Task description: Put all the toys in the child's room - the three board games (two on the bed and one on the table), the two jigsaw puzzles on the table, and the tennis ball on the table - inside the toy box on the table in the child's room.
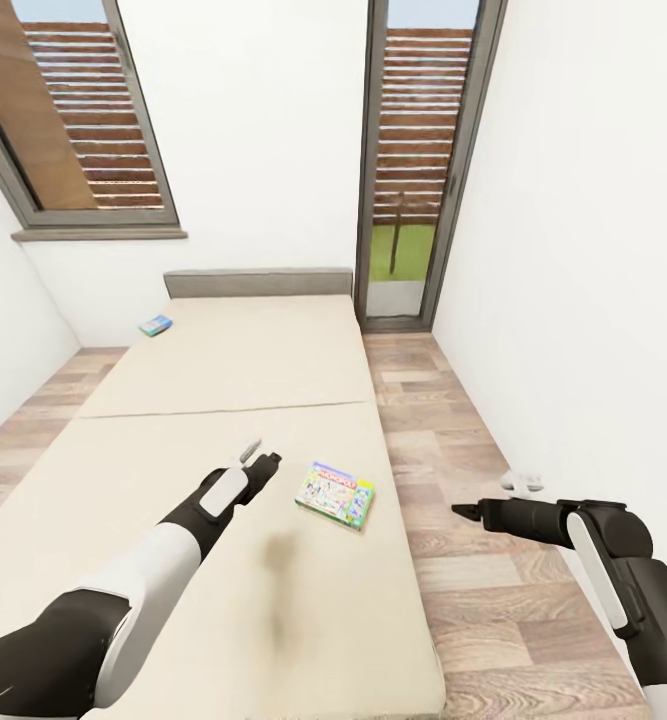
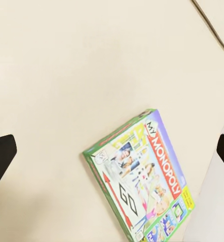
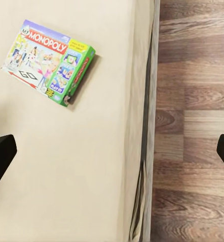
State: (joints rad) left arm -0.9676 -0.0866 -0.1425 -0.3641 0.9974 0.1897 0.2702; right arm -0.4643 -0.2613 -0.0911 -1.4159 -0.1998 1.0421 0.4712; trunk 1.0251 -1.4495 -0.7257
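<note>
White-walled room, beige bed [image 1: 223, 400] | green Monopoly board-game box [image 1: 336, 495] lying near bed's right edge: light, stiff; grip its thin edges | left gripper [image 1: 258, 460] hovering beside box, fingers wide | right gripper [image 1: 468, 512] over floor, fingers wide

You're in a home bedroom: a low beige bed [image 1: 223, 420] on a wood-plank floor [image 1: 453, 440], beneath a window [image 1: 83, 120].

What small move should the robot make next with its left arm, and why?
Probably ease the left end effector toward the Monopoly box and down. Its fingers look open and empty, and the box lies flat on the bed, apart from it, near the mattress's right edge.
</note>
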